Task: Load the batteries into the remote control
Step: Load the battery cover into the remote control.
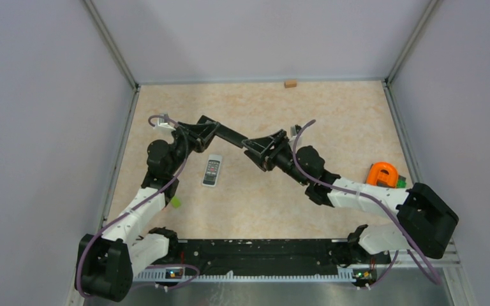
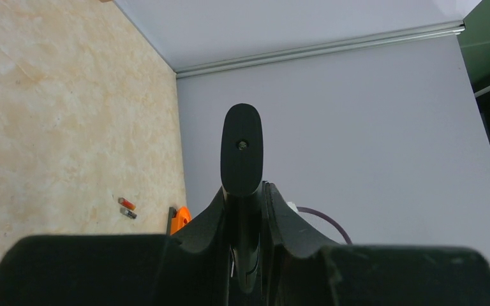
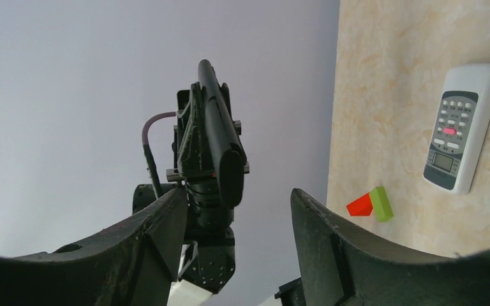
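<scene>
We only catch the black slab (image 2: pixel 242 150) edge-on; left tool (image 2: pixel 247 207) clamps it, right tool (image 3: pixel 237 207) gapes wide, empty.

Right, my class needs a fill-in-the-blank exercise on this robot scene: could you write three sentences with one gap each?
1. The white remote control lies on the table with its buttons facing ____.
2. The left gripper is shut on a slim object coloured ____.
3. The right gripper has its jaws standing ____.
Missing words: up; black; open.
</scene>
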Robot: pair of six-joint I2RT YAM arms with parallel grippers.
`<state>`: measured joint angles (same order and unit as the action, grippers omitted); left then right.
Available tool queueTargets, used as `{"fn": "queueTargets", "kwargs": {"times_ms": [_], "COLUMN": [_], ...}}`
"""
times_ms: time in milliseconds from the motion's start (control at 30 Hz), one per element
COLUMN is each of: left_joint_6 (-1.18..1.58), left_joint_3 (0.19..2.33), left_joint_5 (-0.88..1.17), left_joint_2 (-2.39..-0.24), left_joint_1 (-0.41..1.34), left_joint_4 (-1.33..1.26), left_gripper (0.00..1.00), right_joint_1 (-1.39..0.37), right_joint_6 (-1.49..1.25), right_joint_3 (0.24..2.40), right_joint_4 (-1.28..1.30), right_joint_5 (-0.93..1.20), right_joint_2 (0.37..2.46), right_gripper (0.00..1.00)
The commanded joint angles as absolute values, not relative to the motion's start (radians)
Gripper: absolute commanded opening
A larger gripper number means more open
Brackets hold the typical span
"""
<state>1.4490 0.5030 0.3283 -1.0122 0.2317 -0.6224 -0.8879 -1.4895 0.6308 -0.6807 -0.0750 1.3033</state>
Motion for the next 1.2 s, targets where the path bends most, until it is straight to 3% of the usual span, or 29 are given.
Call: {"fn": "queueTargets", "kwargs": {"times_ms": [0,233,533,633,900,1167], "left_joint_6": [1.441,1.431,1.385,1.389,1.448,1.516], "left_joint_3": [0.529,0.537,0.571,0.572,0.583,0.564], "left_joint_5": [0.363,0.394,0.429,0.444,0.547,0.587], "left_joint_2": [-0.997,-0.987,-0.950,-0.947,-0.973,-0.985], "left_joint_1": [0.229,0.227,0.227,0.226,0.227,0.244], "left_joint_4": [-0.640,-0.625,-0.572,-0.574,-0.671,-0.731], "left_gripper": [0.00,0.00,0.00,0.00,0.00,0.00], "right_joint_1": [-0.869,-0.853,-0.835,-0.835,-0.832,-0.835], "right_joint_6": [-1.410,-1.383,-1.431,-1.452,-1.395,-1.296], "right_joint_3": [0.707,0.748,0.775,0.778,0.807,0.844], "right_joint_4": [-0.671,-0.691,-0.725,-0.756,-0.748,-0.792], "right_joint_5": [-0.043,0.010,0.130,0.157,0.191,0.199], "right_joint_2": [1.310,1.374,1.461,1.490,1.517,1.566], "right_gripper": [0.62,0.58,0.27,0.22,0.16,0.16]}}
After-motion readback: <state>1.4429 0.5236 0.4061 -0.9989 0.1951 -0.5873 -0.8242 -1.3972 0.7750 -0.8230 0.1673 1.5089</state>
